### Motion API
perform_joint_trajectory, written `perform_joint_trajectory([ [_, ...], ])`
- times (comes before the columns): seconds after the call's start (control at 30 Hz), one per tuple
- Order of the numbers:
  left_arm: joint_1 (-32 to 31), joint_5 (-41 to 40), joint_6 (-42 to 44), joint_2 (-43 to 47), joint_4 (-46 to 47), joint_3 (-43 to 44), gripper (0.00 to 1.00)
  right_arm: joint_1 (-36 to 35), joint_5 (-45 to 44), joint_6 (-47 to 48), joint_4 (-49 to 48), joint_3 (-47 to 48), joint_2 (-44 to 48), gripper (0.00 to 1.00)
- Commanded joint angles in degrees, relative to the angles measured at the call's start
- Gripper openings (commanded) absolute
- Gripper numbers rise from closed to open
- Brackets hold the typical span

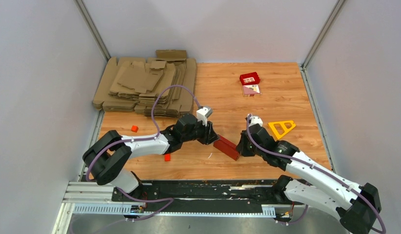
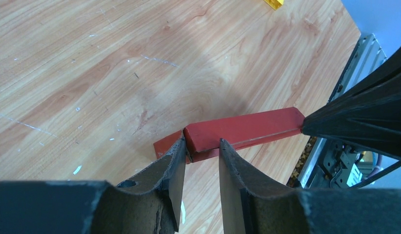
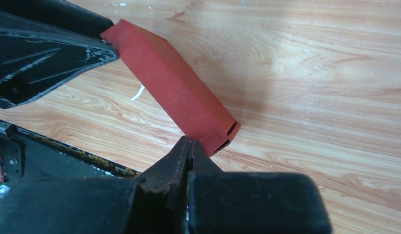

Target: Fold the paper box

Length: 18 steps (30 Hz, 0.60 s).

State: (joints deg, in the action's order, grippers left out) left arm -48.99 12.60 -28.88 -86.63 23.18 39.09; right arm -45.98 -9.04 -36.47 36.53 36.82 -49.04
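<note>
Wooden table (image 1: 286, 97) near its front edge carries the red paper box (image 1: 226, 147), lying between the two arms, with the left gripper (image 2: 201, 146) grasping one end between its fingers while the right gripper (image 3: 190, 144), clenched tight on nothing, touches the opposite open end.

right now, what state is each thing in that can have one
paper box, folded into a slim sleeve, one end open
left gripper, jaws closed on one end of the box
right gripper, jaws shut, tips at the box's open end
cardboard sheets, flat, unfolded, stacked
yellow triangle, lying flat
</note>
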Motion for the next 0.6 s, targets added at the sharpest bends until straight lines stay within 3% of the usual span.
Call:
perform_joint_trajectory([
  [0.0, 0.21, -1.23, 2.26, 0.48, -4.10, -1.46, 0.37, 0.10, 1.41, -0.62, -3.92, -3.28, -1.58, 0.00],
  [0.2, 0.21, -1.05, 2.40, 0.15, -3.86, -1.77, 0.36, 0.10, 2.65, -1.48, -4.43, -4.66, -0.81, 0.00],
  [0.43, 0.20, -0.96, 2.48, 0.83, -4.06, -1.90, 0.35, 0.10, -0.86, 2.62, -0.22, 3.48, 0.25, 0.00],
  [0.57, 0.21, -1.12, 2.75, 1.30, -4.60, -1.82, 0.35, 0.10, -2.66, 3.48, 0.48, 3.42, 0.48, 0.00],
])
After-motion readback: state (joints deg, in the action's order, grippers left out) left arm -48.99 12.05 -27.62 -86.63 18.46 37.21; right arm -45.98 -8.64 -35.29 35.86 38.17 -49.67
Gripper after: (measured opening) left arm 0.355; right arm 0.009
